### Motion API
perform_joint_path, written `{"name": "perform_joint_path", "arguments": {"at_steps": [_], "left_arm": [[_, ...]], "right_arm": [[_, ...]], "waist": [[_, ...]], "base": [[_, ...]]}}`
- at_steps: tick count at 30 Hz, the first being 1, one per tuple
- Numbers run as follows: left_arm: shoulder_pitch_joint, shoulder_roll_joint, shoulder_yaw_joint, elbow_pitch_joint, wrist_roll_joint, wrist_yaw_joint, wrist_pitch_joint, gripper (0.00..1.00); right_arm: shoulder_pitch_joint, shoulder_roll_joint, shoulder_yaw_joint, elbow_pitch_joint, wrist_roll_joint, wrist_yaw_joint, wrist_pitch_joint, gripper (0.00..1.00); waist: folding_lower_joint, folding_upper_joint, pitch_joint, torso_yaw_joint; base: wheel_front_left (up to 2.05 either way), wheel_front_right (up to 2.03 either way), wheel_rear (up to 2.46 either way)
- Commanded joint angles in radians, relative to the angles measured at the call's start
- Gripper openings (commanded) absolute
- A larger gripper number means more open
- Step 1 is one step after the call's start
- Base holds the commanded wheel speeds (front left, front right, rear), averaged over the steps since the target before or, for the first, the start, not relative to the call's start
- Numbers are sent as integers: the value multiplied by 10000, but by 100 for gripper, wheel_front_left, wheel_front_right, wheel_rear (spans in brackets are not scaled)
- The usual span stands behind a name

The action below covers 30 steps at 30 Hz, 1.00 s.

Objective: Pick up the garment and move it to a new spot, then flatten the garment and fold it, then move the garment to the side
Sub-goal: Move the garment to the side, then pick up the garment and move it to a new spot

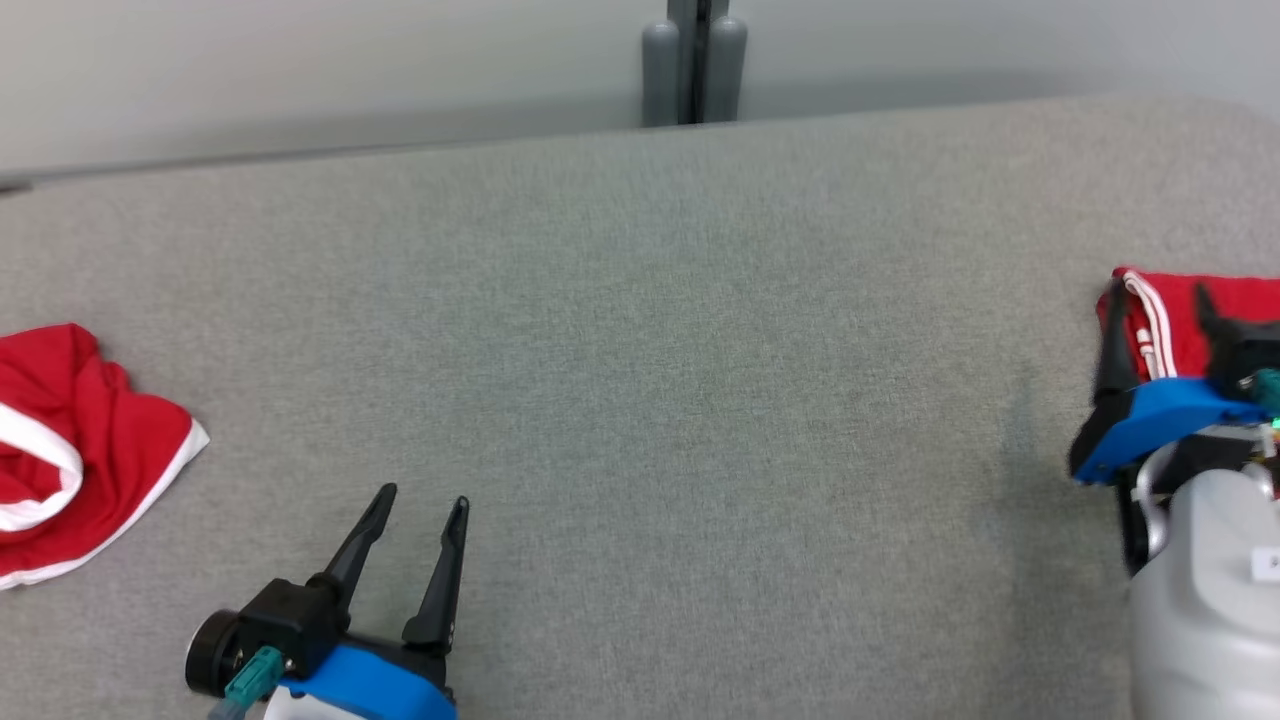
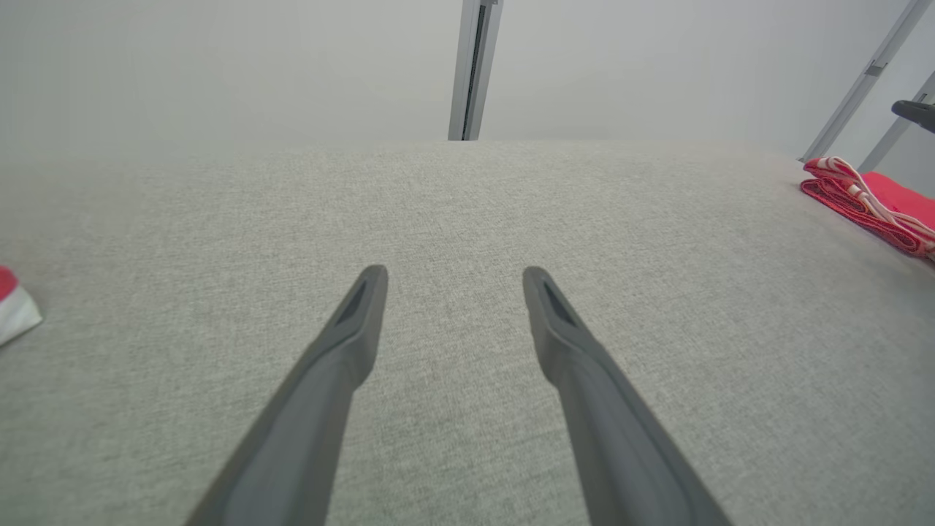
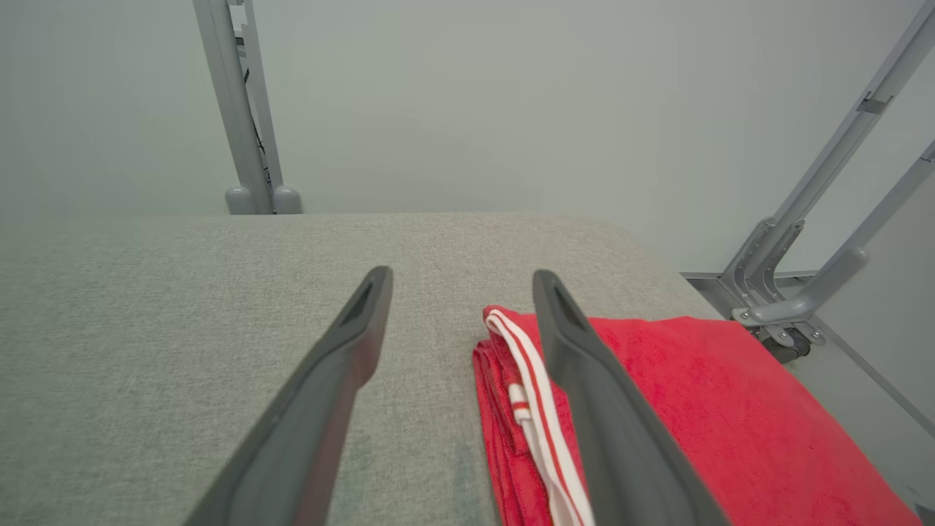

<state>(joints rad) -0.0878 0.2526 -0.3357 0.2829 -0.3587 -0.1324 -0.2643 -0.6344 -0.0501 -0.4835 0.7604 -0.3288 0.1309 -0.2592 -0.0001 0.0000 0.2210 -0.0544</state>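
The folded red garment with white stripes [image 1: 1240, 300] lies at the right edge of the head view, on the grey fabric-covered table [image 1: 650, 330], close to the table's right end. The right gripper [image 1: 1158, 295] stands over its left edge w/ jaws wide and holds nothing. In the right wrist view one finger is above the red cloth, the other above bare table. The left gripper [image 1: 424, 496], at lower left of the head view, also has its fingers apart & is empty, over bare table. A crumpled red and white garment [image 1: 90, 430] lies at the left edge. I judge this is the last step: the folded piece is already at the side. The next move prob. calls for lifting the right arm clear w/o dragging the fold.
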Motion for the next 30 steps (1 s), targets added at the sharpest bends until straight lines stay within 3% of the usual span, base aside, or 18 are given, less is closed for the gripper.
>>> {"name": "perform_joint_path", "arguments": {"at_steps": [1,8,14,19,30], "left_arm": [[54,-18,81,39,29,31,0,100],[534,-529,1303,615,358,31,0,100],[981,-918,1974,889,692,31,0,100],[1235,-1216,2270,974,866,30,0,100],[1460,-1626,2382,1006,1090,30,0,100]], "right_arm": [[145,-17,159,-15,166,-3,-67,100],[1828,-23,2382,-340,2883,-3,-60,100],[3211,-31,3839,-580,4049,-3,-62,100],[3978,-28,4496,-1184,4772,-3,-60,100],[4613,-26,5026,-1714,4888,-2,-61,100]], "waist": [[1,0,-207,-108],[1,0,-1167,159],[1,0,-1826,286],[1,0,-2059,356],[1,0,-2274,471]], "base": [[0,0,0],[0,0,0],[0,0,0],[0,0,0],[0,0,0]]}}
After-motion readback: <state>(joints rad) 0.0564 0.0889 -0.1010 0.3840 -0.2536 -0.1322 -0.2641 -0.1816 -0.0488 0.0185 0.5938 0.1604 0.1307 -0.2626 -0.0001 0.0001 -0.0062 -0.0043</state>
